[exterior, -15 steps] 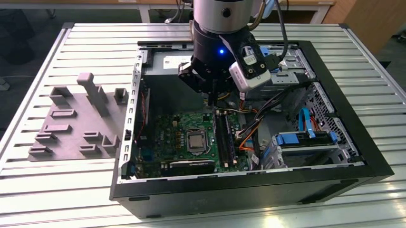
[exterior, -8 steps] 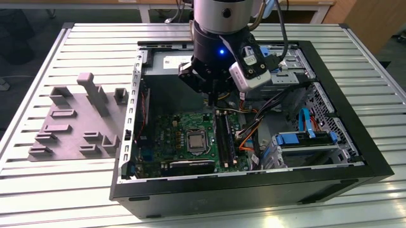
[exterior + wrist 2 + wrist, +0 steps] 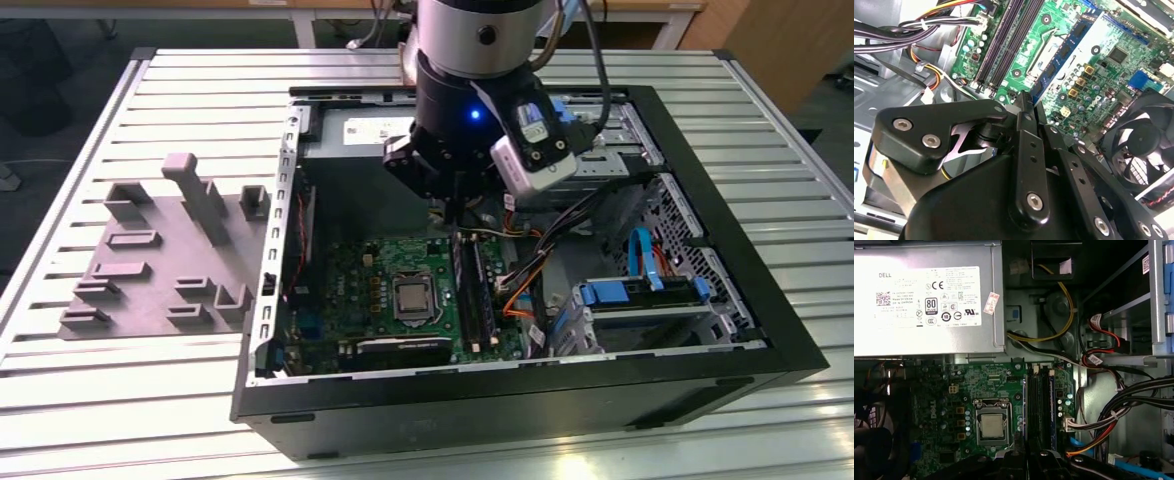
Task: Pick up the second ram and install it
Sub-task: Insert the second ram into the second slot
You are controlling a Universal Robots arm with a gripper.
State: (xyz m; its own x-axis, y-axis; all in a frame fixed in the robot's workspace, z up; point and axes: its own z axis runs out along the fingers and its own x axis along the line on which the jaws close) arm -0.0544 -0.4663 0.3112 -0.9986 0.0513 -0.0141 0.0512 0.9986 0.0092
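Note:
Of two long dark ram strips, one stands in the motherboard's slots (image 3: 470,290) (image 3: 1039,405) (image 3: 1004,45) and one is held above them, beside the square silver processor (image 3: 991,425). The strip nearer the processor looks like the second ram (image 3: 466,285); I cannot tell this for sure. My gripper (image 3: 454,225) (image 3: 1025,97) reaches down into the open computer case. Its fingers are shut together with that strip held between them. The tips hang right at the far end of that strip.
The black case walls (image 3: 534,400) surround the work area. Cable bundles (image 3: 914,30) and a blue drive bay (image 3: 641,295) lie on the exterior view's right. A fan (image 3: 1141,145) sits well away from the fingers. The gray fixture (image 3: 147,250) stands on the slatted table outside the case.

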